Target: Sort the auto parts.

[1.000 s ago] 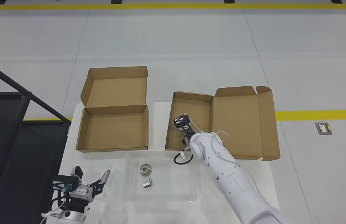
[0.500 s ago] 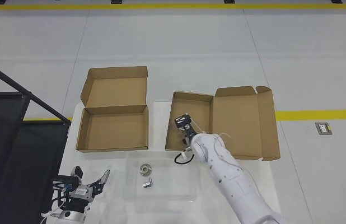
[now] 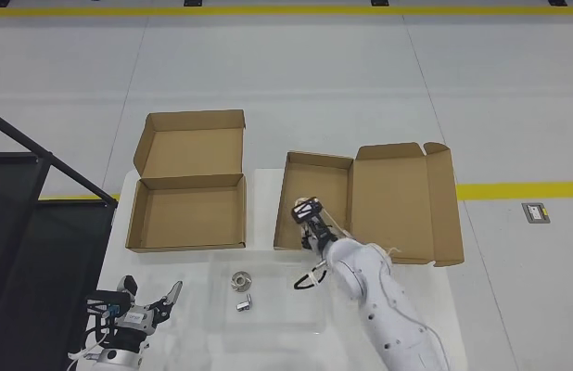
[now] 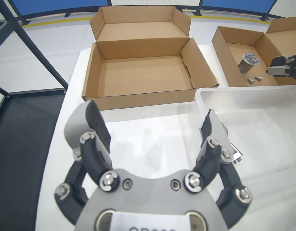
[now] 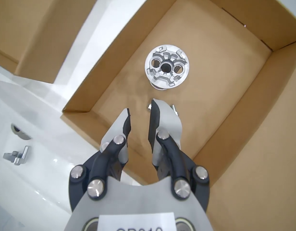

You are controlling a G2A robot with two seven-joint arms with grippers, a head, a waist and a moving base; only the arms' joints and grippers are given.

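– Inside the right box (image 5: 237, 121), at the far right side of the desk, the metal hub (image 5: 166, 69) stands upright with its flange on top. How will it handle, do you think?
– I judge it heavy for its size and fully stiff, with smooth metal that can slip. I would take it across the flange rim, or on the narrower body under it, and squeeze firmly.
– And where is it from the right tool (image 5: 140, 108)?
– Just beyond the fingertips, near but apart. The tool hangs over the box with its fingers only a little apart and nothing between them. Two small bolts (image 4: 255, 79) lie beside the hub, almost under the tool.
– Which parts wait for sorting?
– A ring (image 3: 240, 278) and a small bracket (image 3: 242, 301) lie in the clear tray (image 4: 234, 88) at the near edge of the desk. Both look light and hard. The ring may roll, so I would pinch it across its outer wall. The left tool (image 4: 150, 111) hangs at the near left corner, spread wide and holding nothing, with the bracket well off to its right
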